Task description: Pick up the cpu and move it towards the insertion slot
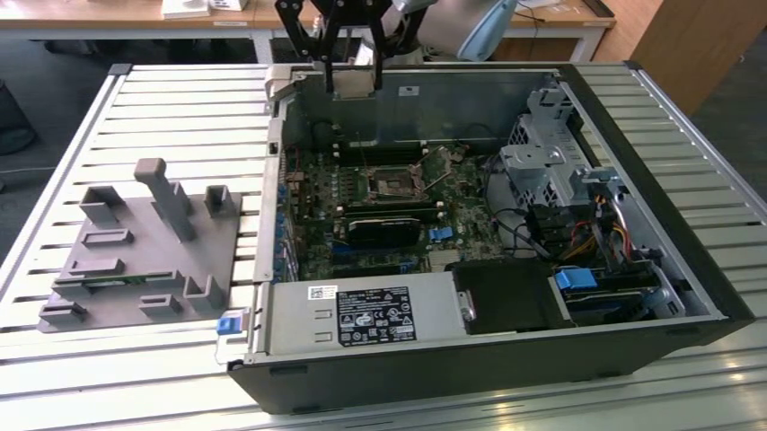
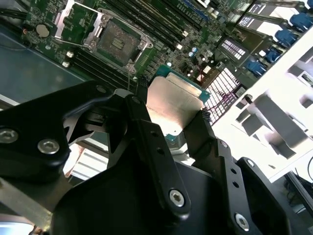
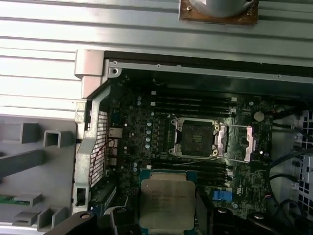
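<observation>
My gripper (image 1: 350, 76) hangs above the far rim of the open computer case (image 1: 671, 224), shut on the cpu (image 1: 351, 84). The cpu (image 2: 172, 100) is a flat square chip with a silvery top and a green edge, pinched between the two black fingers (image 2: 146, 132) in the second wrist view. The insertion slot (image 1: 393, 182) is a square socket with a shiny metal frame and dark centre, in the middle of the motherboard. It lies well below the chip and nearer the camera in the exterior view. In the first wrist view the cpu (image 3: 166, 203) sits apart from the insertion slot (image 3: 195, 138).
A grey holder block (image 1: 144, 242) with upright posts and a green memory stick (image 1: 126, 278) lies on the slatted table at the exterior view's left. Inside the case are a power supply (image 1: 359, 314), a black card (image 1: 383, 229), a drive cage (image 1: 545, 166) and cables.
</observation>
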Robot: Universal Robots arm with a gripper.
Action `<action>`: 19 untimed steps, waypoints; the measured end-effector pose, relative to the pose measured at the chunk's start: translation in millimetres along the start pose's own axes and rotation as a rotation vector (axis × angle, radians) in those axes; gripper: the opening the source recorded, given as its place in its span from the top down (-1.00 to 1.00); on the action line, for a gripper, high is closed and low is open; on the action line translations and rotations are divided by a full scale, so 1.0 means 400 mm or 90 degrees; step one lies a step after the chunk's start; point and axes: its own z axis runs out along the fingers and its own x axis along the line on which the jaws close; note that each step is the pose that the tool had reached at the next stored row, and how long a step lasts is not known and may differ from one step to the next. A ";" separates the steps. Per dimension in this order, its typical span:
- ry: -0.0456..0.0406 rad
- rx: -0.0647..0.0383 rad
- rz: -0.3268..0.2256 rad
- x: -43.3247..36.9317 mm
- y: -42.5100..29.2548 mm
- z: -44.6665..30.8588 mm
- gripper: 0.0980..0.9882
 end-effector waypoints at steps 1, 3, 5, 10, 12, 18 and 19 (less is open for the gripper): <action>0.0000 0.000 0.000 -0.003 0.001 0.000 0.00; 0.0000 0.000 0.000 -0.010 0.003 0.000 0.00; -0.0001 0.000 0.000 -0.015 0.006 0.000 0.00; 0.0000 0.000 0.000 -0.030 0.014 0.001 0.00; 0.0000 0.000 0.000 -0.037 0.017 0.001 0.00; 0.0000 0.000 0.000 -0.064 0.025 0.001 0.00; 0.0000 0.000 0.000 -0.070 0.025 0.001 0.00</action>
